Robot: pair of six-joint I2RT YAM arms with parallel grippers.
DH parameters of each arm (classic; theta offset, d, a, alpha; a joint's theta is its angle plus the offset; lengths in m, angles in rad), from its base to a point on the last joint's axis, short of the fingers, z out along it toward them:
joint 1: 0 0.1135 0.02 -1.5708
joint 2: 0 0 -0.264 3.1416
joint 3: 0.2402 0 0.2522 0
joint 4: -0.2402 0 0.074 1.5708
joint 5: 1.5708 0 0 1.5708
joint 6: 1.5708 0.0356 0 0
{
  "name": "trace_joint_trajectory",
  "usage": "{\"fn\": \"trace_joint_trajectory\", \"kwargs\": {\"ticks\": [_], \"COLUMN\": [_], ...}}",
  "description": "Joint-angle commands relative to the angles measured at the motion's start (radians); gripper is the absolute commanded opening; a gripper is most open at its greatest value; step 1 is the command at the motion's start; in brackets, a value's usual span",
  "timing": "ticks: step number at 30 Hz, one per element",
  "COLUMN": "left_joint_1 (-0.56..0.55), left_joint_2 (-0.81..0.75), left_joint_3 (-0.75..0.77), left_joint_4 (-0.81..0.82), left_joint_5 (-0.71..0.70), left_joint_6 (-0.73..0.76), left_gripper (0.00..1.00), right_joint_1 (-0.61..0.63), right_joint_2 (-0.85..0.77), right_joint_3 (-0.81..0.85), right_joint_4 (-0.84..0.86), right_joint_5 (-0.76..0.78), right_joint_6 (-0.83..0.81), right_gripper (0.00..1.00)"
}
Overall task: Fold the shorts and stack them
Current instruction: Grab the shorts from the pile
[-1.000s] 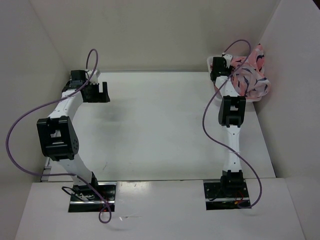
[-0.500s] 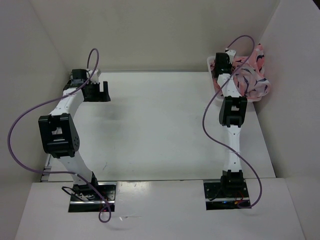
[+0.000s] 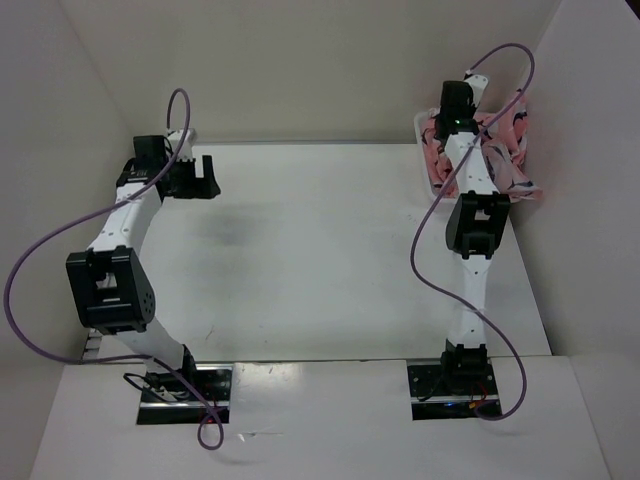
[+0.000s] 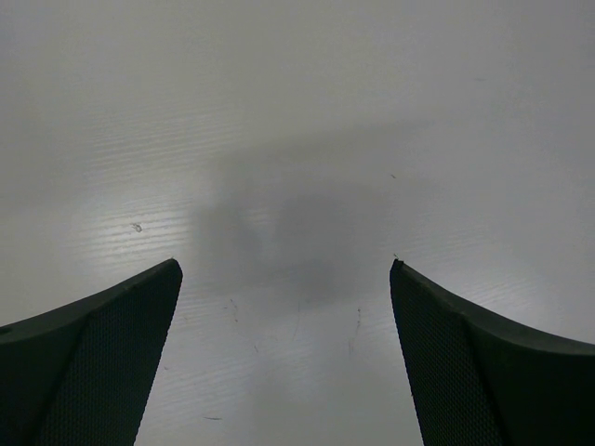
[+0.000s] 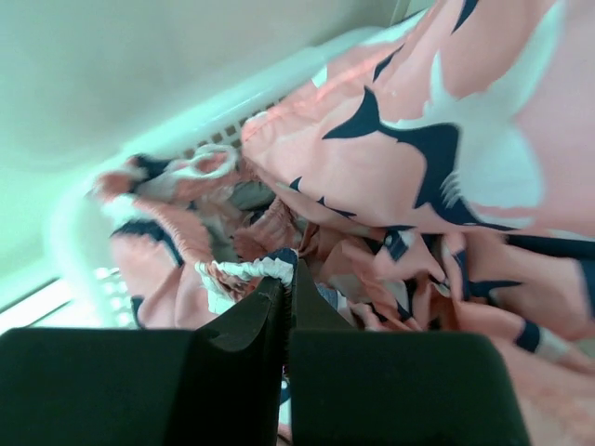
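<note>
The shorts (image 3: 507,150), salmon-pink with navy and white fish shapes, lie bunched in the white basket (image 3: 433,181) at the table's far right corner. My right gripper (image 3: 456,106) hangs over that heap. In the right wrist view the right gripper (image 5: 290,279) is shut, its tips pinching a gathered white and pink waistband edge (image 5: 244,270) of the shorts (image 5: 446,111). At the far left my left gripper (image 3: 205,175) stands open above the bare table. The left wrist view shows the left gripper (image 4: 285,269) with nothing between its wide-apart fingers.
The basket's white mesh rim (image 5: 270,84) curves round the fabric, close to the back and right walls. White walls enclose the table (image 3: 320,250) on three sides. Purple cables loop off both arms.
My right gripper has closed on the shorts' waistband and risen toward the back wall, pulling fabric up. The left arm has shifted slightly, its gripper still open.
</note>
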Motion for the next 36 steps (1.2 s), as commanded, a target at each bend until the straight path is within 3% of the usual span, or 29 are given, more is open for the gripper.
{"fn": "trace_joint_trajectory", "kwargs": {"ticks": [1,8,19,36], "left_joint_1": [-0.004,-0.004,-0.004,-0.052], "left_joint_2": [-0.080,-0.163,-0.233,-0.233], "left_joint_3": [-0.029,-0.106,-0.157,-0.129], "left_joint_4": [0.039,0.059,0.089,0.098], "left_joint_5": [0.047,0.047,0.056,0.065], "left_joint_6": [0.004,0.004,0.004,0.004], "left_gripper": [0.99,0.99,0.99,0.99], "right_joint_1": [0.012,0.022,0.084,0.173], "right_joint_2": [-0.141,-0.253,-0.336,-0.418], "right_joint_3": [-0.053,-0.164,-0.218,-0.023], "right_joint_4": [-0.012,-0.032,0.032,0.063], "right_joint_5": [-0.007,-0.031,0.126,0.211], "right_joint_6": [0.051,0.061,-0.003,0.011], "right_gripper": [0.00,0.00,0.00,0.00]}}
